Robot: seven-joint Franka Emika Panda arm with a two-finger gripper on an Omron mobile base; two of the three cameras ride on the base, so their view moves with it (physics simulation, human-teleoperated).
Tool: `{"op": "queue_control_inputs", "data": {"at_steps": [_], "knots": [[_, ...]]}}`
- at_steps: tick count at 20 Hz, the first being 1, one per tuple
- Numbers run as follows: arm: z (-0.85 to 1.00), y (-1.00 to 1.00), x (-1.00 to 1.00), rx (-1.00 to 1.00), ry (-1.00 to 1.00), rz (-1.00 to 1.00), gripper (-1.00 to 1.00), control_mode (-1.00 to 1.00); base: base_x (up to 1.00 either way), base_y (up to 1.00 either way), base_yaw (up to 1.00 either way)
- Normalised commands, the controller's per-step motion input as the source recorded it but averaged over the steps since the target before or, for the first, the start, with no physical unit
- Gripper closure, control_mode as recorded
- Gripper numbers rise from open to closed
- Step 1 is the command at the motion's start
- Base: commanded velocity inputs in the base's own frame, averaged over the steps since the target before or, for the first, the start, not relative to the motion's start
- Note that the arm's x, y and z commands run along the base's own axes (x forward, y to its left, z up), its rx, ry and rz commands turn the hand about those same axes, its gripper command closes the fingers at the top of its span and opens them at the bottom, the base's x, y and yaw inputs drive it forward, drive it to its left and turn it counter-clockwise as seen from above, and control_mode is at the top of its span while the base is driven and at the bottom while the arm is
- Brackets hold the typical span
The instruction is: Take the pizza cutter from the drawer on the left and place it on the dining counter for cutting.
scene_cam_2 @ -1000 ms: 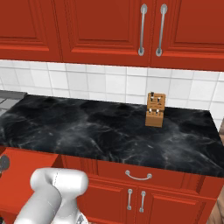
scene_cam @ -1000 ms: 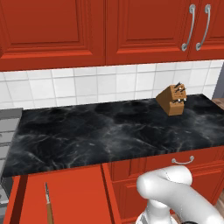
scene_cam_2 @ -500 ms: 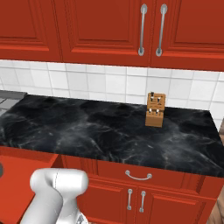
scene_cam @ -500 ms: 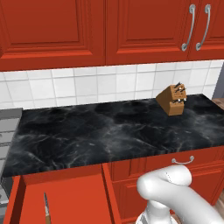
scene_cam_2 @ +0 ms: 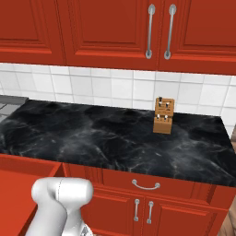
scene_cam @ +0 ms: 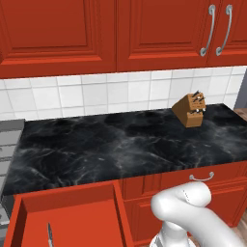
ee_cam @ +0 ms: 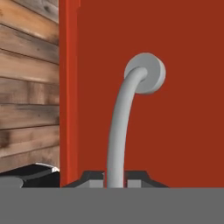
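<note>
- Drawer (scene_cam: 72, 207) pulled out, top open; access from above free, red side walls bound it.
- Slim utensil (scene_cam: 49, 233) lies on drawer floor, rest of floor bare.
- Tabletop (scene_cam: 120, 144) mostly bare; knife block (scene_cam: 189, 110) stands far right by the tiles.
- Wall cupboards (scene_cam: 96, 34) overhang, limiting headroom.
- Curved silver handle (ee_cam: 127, 118) sits between the jaws, right against the drawer front.

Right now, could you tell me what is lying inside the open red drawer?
Inside the drawer, the left base view shows one thin upright sliver at the bottom edge, cut off by the frame, so I cannot identify it. The rest visible is bare red floor; the front part is out of frame.
</note>
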Motion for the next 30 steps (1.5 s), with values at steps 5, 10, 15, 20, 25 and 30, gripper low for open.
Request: {"op": "queue_control_inputs", "data": {"at_steps": [5,10,15,20,25,30], "knots": [[0.0,0.0,-0.35,0.0,0.03,0.0,-1.0,-1.0,0.0,0.0,0.0],[0.0,0.0,-0.54,0.0,0.0,-0.02,-1.0,-1.0,0.0,0.0,0.0],[0.13,0.0,-0.97,0.0,0.0,-0.1,-1.0,-1.0,0.0,0.0,0.0],[0.7,0.0,-0.58,0.05,0.04,-0.15,-1.0,-1.0,0.0,0.0,0.0],[0.89,0.0,0.0,0.04,0.01,-0.18,-1.0,-1.0,0.0,0.0,0.0],[0.93,0.0,0.0,0.04,0.0,-0.22,-1.0,-1.0,0.0,0.0,0.0]]}}
